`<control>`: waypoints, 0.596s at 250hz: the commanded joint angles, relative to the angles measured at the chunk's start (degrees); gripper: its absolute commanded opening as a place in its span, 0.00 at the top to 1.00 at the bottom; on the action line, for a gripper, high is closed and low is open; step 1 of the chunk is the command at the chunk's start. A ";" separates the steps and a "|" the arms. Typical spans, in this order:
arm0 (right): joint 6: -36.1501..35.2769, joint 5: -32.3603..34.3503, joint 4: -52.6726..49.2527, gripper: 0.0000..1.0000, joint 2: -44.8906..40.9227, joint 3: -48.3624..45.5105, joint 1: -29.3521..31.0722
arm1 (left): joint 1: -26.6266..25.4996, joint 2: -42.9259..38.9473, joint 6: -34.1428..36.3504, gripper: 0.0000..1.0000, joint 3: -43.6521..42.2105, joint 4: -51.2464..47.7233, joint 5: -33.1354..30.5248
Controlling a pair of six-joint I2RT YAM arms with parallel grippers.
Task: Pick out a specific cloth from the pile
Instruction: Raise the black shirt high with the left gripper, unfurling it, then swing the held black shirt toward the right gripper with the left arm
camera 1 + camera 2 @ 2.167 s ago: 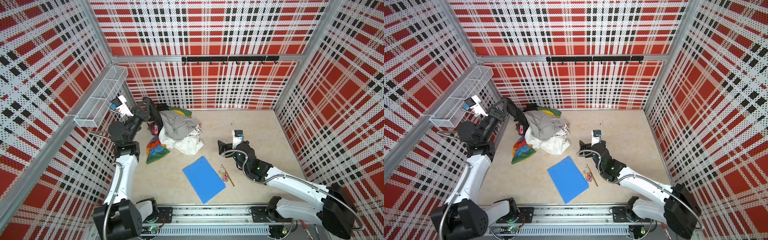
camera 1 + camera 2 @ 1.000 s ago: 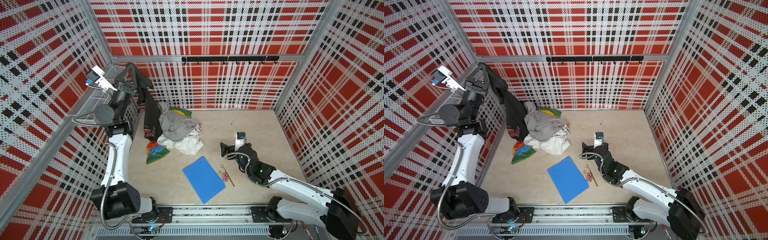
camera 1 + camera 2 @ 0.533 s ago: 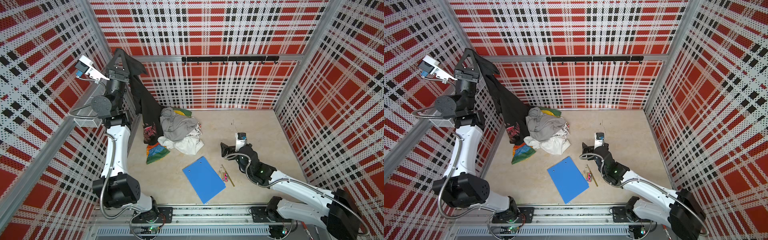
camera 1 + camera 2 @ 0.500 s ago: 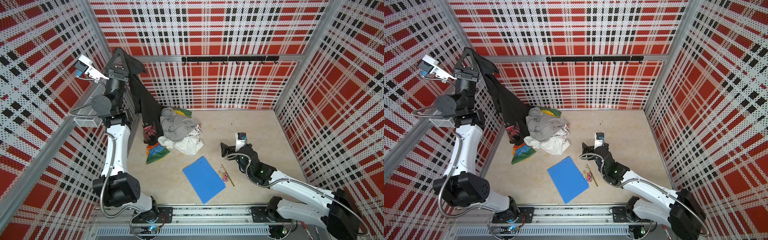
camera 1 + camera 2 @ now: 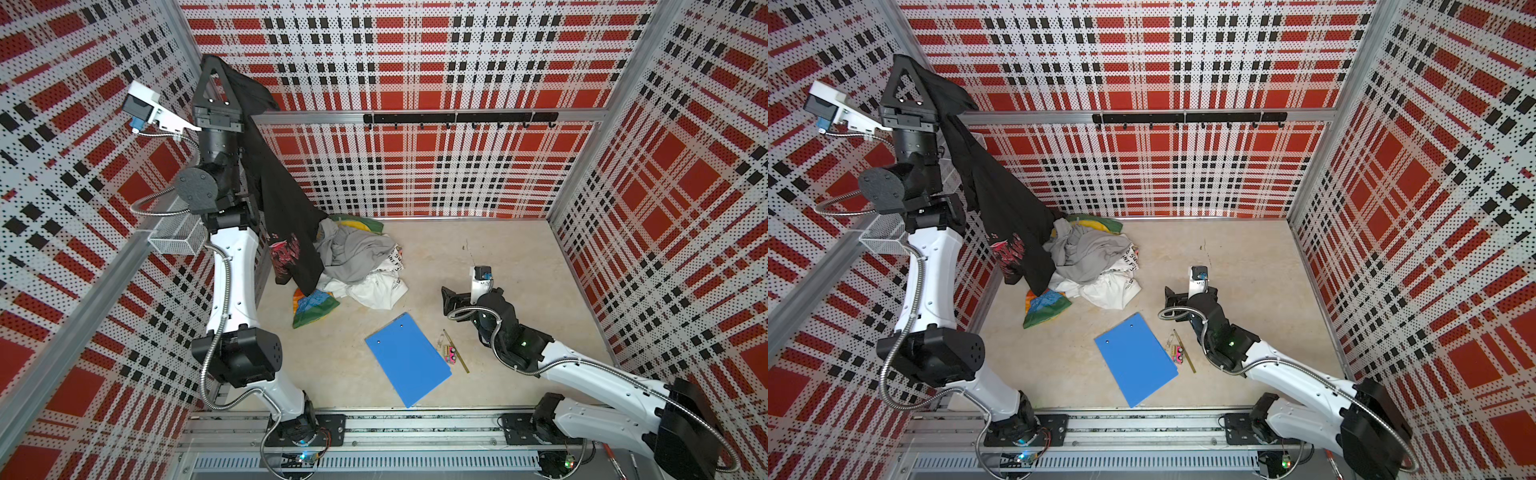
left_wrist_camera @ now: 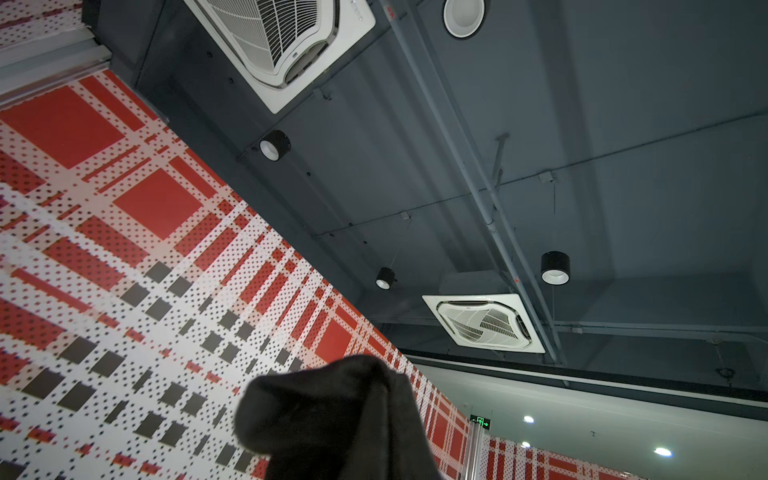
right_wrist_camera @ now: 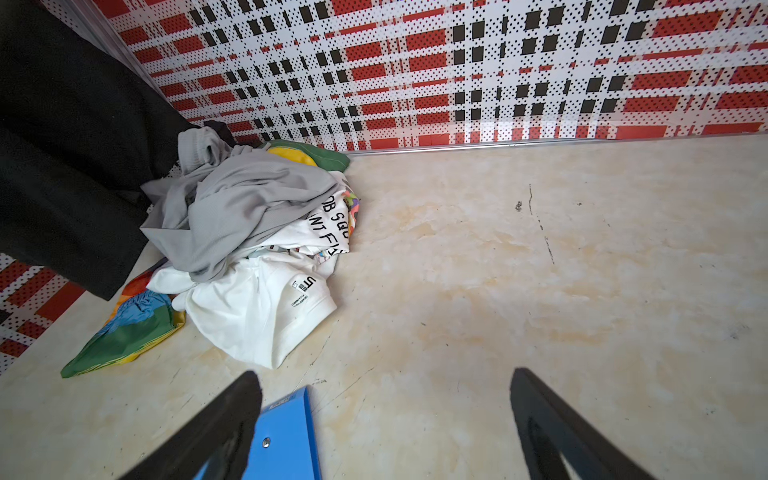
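Note:
My left gripper is raised high by the left wall, shut on the cloth. The cloth is black with a red and pink jagged print and hangs as a long drape down to the pile's left edge. In the left wrist view a bunch of the black cloth covers the jaws. The pile of grey, white lettered and green-yellow garments lies on the floor by the back left corner. My right gripper hovers low over the floor right of the pile, open and empty.
A blue clipboard lies on the floor in front of the pile, with a pencil and a small pink item beside it. A wire basket hangs on the left wall. A black hook rail runs along the back wall.
My left arm has risen from beside the pile to high up by the left wall, drawing the black cloth up with it. The right arm has shifted only slightly.

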 commanded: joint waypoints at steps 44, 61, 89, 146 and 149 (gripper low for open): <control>-0.13 0.68 2.46 0.00 -0.25 0.99 0.45 | -0.44 4.03 -1.67 1.00 11.67 0.64 -3.34; -0.22 0.68 2.72 0.00 0.19 1.11 0.46 | -0.51 5.36 -2.57 1.00 14.26 0.18 -3.10; 0.20 0.46 3.52 0.00 0.12 0.84 0.63 | -0.52 7.20 -4.05 1.00 17.66 -0.74 -3.18; 0.74 1.37 3.40 0.00 -1.06 0.04 1.41 | -1.34 9.91 -5.80 1.00 22.33 -2.11 -3.99; 0.74 1.42 3.38 0.00 -1.11 0.03 1.48 | -1.51 9.91 -5.73 1.00 22.32 -2.15 -3.96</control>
